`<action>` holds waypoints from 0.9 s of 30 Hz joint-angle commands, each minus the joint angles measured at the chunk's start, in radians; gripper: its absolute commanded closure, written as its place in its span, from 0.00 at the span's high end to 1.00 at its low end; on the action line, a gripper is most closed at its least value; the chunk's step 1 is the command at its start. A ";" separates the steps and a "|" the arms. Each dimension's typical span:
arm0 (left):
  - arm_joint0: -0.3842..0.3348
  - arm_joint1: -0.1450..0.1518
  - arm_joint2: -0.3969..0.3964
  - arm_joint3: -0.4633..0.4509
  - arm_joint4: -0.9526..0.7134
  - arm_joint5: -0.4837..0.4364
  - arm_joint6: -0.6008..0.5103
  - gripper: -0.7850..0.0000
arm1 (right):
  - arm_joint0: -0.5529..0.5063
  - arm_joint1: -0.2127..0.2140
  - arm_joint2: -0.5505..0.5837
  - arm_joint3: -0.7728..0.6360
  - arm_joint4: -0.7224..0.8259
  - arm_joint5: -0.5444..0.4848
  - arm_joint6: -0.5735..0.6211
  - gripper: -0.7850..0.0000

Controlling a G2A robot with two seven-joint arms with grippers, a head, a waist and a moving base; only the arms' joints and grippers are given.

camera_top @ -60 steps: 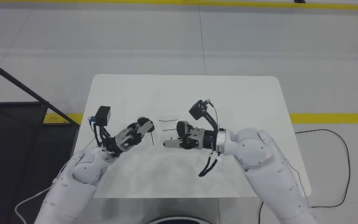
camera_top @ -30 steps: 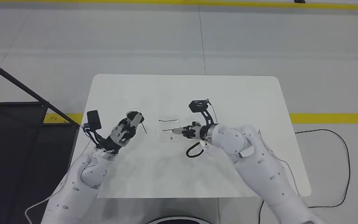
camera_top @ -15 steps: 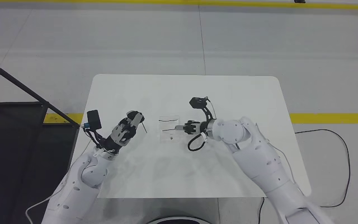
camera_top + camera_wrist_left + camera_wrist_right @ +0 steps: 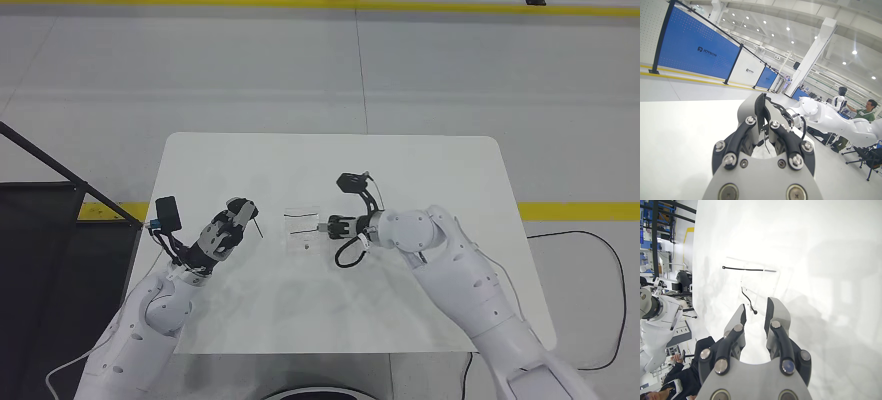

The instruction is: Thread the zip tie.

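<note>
Black zip tie (image 4: pixel 765 144) sits pinched in the left gripper (image 4: pixel 763 111), up by the table's (image 4: pixel 430 170) left edge. Now the right gripper (image 4: pixel 756 304) has swung away to the clear tray (image 4: pixel 776 281) mid-table, jaws apart over a curled tie (image 4: pixel 747 298), straight tie (image 4: pixel 743 269) beyond, so I'd guess threading waits on a pickup

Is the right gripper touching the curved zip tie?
Apart. Right wrist view: curved zip tie lies inside the open right gripper, gaps on both sides.
</note>
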 commanded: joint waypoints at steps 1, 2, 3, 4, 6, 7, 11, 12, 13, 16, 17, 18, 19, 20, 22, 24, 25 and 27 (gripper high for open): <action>0.000 0.000 0.000 0.000 0.000 0.000 0.000 0.00 | -0.001 -0.001 0.001 0.001 0.002 -0.003 -0.001 0.31; 0.000 0.000 0.000 0.000 0.000 0.000 0.000 0.00 | -0.002 -0.001 0.001 -0.001 0.004 -0.008 0.001 0.29; 0.000 0.000 0.000 0.000 0.000 0.000 0.000 0.00 | -0.003 -0.001 0.003 -0.001 0.005 -0.014 0.003 0.29; 0.000 0.000 0.000 0.000 0.000 0.000 0.000 0.00 | -0.004 0.000 0.005 -0.001 0.006 -0.019 0.005 0.26; 0.000 0.000 0.000 0.000 0.000 0.000 0.000 0.00 | -0.006 0.001 0.008 -0.002 0.006 -0.024 0.007 0.22; 0.000 0.000 0.000 0.000 0.000 0.000 0.000 0.00 | -0.007 0.001 0.009 -0.002 0.004 -0.024 0.006 0.18; 0.000 0.000 0.000 0.000 0.000 0.000 0.000 0.00 | -0.010 0.001 0.013 -0.004 0.004 -0.028 0.006 0.10; 0.000 0.000 0.000 0.000 0.000 0.000 0.000 0.00 | -0.010 0.001 0.014 -0.004 0.004 -0.029 0.007 0.09; 0.000 0.000 0.000 0.000 0.000 0.000 0.000 0.00 | -0.010 0.001 0.015 -0.004 0.005 -0.032 0.008 0.08; 0.000 0.000 0.000 0.000 0.000 0.000 0.000 0.00 | -0.013 0.001 0.017 -0.007 0.007 -0.039 0.009 0.04; 0.000 0.000 0.000 0.000 0.000 0.000 0.000 0.00 | -0.014 0.001 0.019 -0.010 0.007 -0.042 0.009 0.03; 0.000 0.000 0.000 0.000 0.000 0.000 0.000 0.00 | -0.016 0.002 0.022 -0.014 0.009 -0.046 0.008 0.02; 0.000 0.000 0.000 0.000 0.000 0.000 0.000 0.00 | -0.019 0.003 0.027 -0.019 0.014 -0.052 0.005 0.00; 0.000 0.000 0.000 0.000 0.000 0.000 0.000 0.00 | -0.024 0.004 0.031 -0.027 0.016 -0.059 0.002 0.00; 0.000 0.000 0.000 0.000 0.000 0.000 0.000 0.00 | -0.034 0.008 0.042 -0.044 0.016 -0.068 0.000 0.00; 0.000 0.000 0.000 0.000 0.000 0.000 0.000 0.00 | -0.049 0.012 0.056 -0.068 0.018 -0.071 -0.009 0.00; 0.000 0.000 0.000 0.000 0.000 0.000 0.000 0.00 | -0.058 0.015 0.062 -0.083 0.020 -0.075 -0.010 0.00; 0.000 0.000 0.000 0.000 0.000 0.000 0.000 0.00 | -0.080 0.019 0.076 -0.115 0.028 -0.080 -0.017 0.00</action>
